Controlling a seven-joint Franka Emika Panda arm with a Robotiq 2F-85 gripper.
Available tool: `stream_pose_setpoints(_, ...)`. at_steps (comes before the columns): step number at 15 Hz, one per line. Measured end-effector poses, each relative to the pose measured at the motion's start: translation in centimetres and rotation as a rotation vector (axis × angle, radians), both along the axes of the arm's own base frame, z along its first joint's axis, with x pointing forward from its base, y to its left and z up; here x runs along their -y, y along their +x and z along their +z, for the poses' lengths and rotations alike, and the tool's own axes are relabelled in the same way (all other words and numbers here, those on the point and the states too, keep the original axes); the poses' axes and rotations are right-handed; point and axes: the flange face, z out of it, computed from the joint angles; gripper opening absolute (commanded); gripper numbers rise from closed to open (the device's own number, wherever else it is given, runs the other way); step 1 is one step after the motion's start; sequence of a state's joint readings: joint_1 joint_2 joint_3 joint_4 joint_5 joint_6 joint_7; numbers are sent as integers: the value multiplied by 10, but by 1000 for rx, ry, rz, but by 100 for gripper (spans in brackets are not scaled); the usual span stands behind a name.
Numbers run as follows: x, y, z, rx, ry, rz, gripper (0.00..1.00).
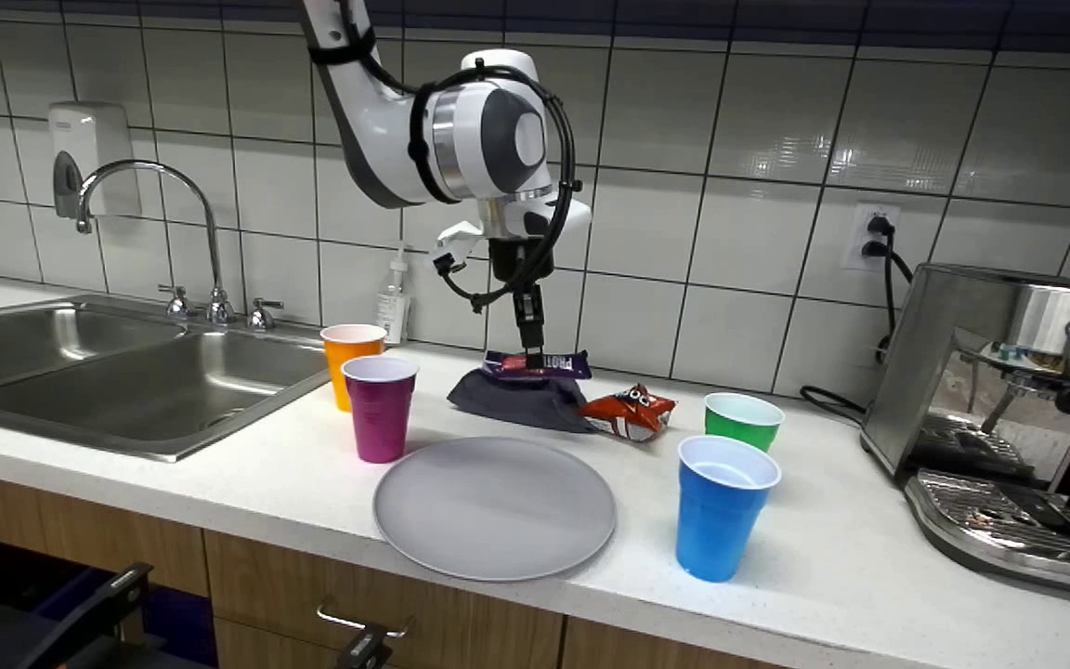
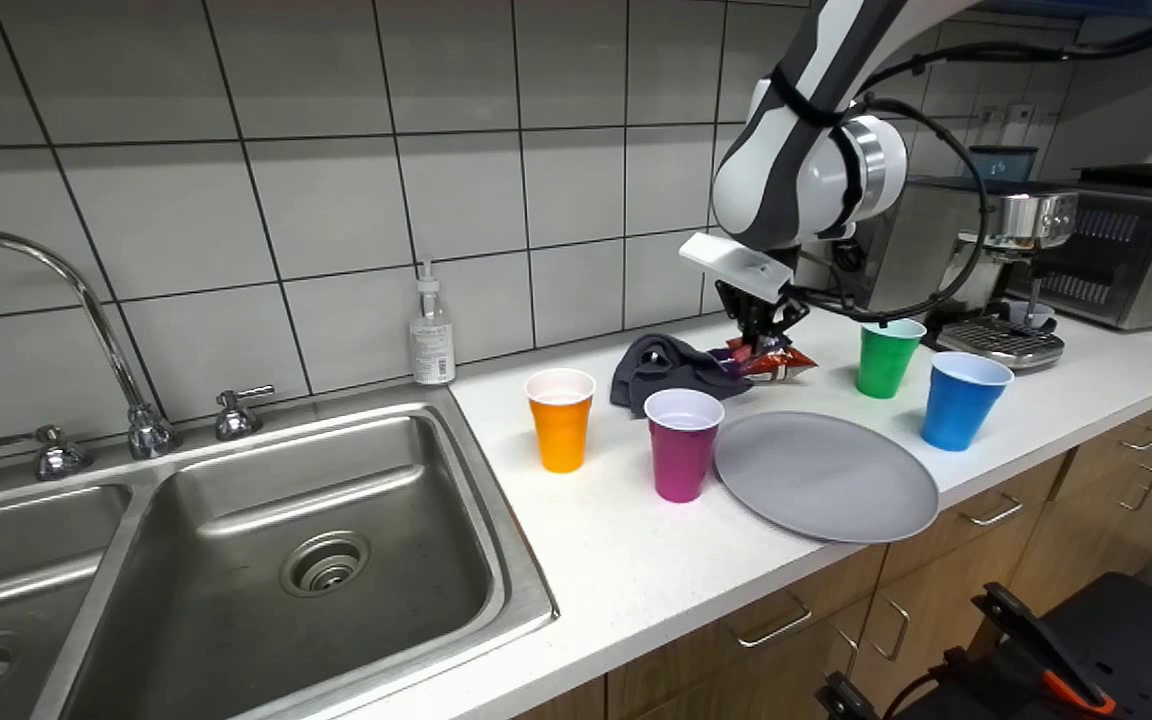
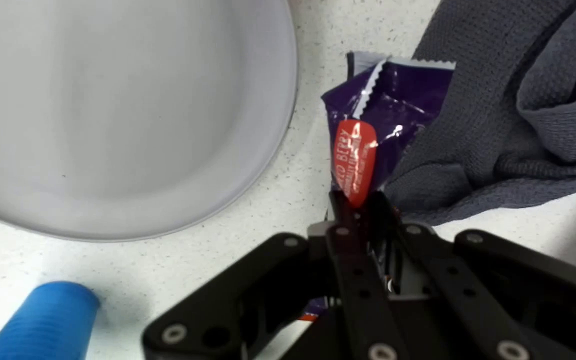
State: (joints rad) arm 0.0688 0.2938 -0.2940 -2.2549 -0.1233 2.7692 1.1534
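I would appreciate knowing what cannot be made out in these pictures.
Part of the purple wrapper: wrist view, behind the end effector.
Base of the green cup: an exterior view, behind the blue cup.
Bottom inside the magenta cup: both exterior views, behind its wall.
Rest of the dark cloth: wrist view, beyond the top and right edges.
Print on the pump bottle: both exterior views, too small.
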Motion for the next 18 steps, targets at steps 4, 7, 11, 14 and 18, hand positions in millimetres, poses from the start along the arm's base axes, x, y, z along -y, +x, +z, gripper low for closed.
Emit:
stream_pose_setpoints(4,9,18,-6,-23,-25,41,3)
stream_pose_setpoints(7,15,34,-9,-39,-48,86,3)
stream_pose_setpoints(11,21,54,-11,-55,-78,149,3)
stream_pose_setpoints(14,28,67,-11,-65,-98,185,3)
stream_pose_setpoints(18,40,81,-15,-85,-121,223,3)
